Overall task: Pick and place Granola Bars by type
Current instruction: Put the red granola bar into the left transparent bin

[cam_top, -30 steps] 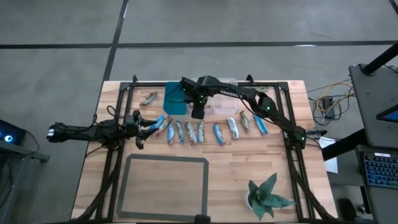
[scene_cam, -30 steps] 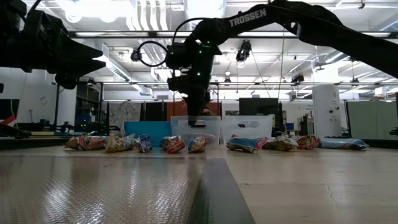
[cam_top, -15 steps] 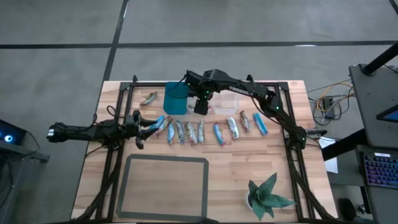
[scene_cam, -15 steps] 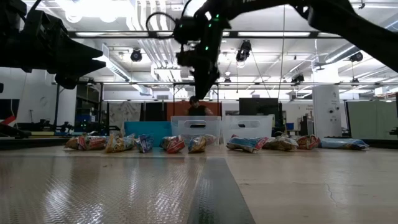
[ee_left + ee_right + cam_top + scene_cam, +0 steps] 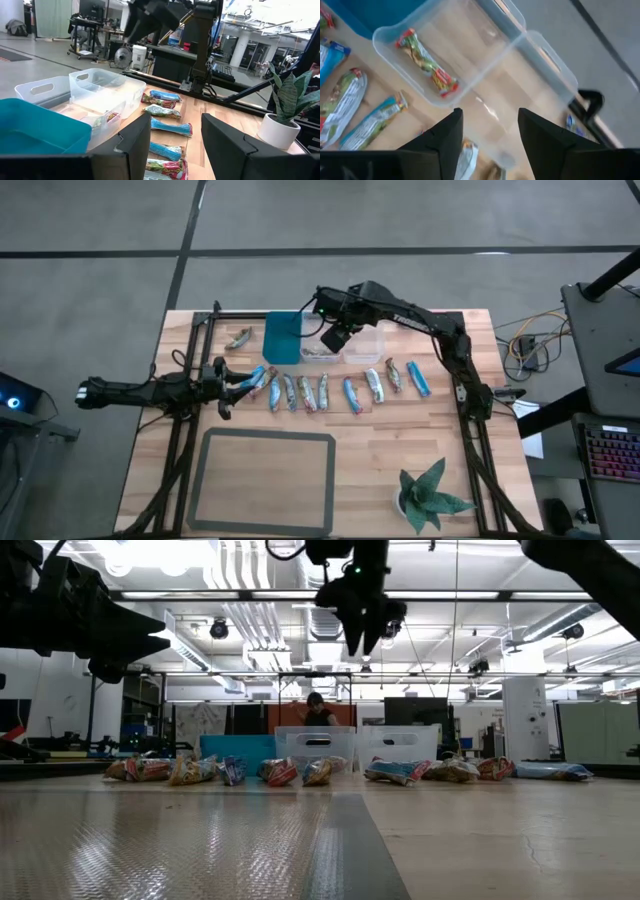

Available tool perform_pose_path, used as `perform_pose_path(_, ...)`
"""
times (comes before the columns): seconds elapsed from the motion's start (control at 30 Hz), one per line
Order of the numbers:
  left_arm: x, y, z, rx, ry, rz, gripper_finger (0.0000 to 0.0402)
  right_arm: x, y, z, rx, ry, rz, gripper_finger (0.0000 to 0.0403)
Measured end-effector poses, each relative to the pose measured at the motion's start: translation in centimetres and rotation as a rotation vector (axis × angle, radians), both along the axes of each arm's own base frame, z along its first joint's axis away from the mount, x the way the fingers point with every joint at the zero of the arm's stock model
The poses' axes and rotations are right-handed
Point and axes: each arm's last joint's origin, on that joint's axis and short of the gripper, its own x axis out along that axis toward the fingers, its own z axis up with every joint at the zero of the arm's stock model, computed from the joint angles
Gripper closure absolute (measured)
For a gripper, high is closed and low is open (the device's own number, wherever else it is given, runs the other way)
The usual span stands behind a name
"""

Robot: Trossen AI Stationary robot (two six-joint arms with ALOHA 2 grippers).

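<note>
Right gripper (image 5: 336, 338), fingers apart and empty, had lifted clear above clear bin (image 5: 330, 356) upper centre; red-green bar (image 5: 426, 62) now lay inside. Left gripper (image 5: 243, 384) waited part-open, empty, beside bar row.

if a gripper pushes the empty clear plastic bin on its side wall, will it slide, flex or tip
The empty clear plastic bin would probably slide easily: nothing lies in it and it sits on smooth wood. Its thin see-through walls would likely flex inward. Tipping seems unlikely, since it looks low and wide. A push may nudge the neighbouring clear bin holding one red-and-green wrapped granola bar.
</note>
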Motion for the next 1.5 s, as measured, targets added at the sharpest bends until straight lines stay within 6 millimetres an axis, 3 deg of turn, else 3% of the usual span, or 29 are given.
perform_pose_path(0.3, 0.0, 0.0, 0.0, 0.0, 0.0, 0.0, 0.0243, -2.6, 1.2, 3.1, 0.022, -0.15, -0.243, 0.0184)
perform_pose_path(0.47, 0.0, 0.0, 0.0, 0.0, 0.0, 0.0, 0.0243, -4.1, 1.6, 3.6, 0.013, -0.19, -0.369, 0.0151)
perform_pose_path(0.8, 0.0, 0.0, 0.0, 0.0, 0.0, 0.0, 0.0243, -7.9, 3.0, 0.8, 0.102, -0.1, -0.532, 0.01)
perform_pose_path(1.0, 0.0, 0.0, 0.0, 0.0, 0.0, 0.0, 0.0243, -9.9, 3.9, -0.8, 0.164, -0.172, -0.501, 0.0074)
perform_pose_path(1.2, 0.0, 0.0, 0.0, 0.0, 0.0, 0.0, 0.0243, -11.5, 4.5, -3.5, 0.202, -0.274, -0.503, 0.0055)
perform_pose_path(1.5, 0.0, 0.0, 0.0, 0.0, 0.0, 0.0, 0.0243, -13.8, 5.2, -8.1, 0.206, -0.21, -0.522, 0.0053)
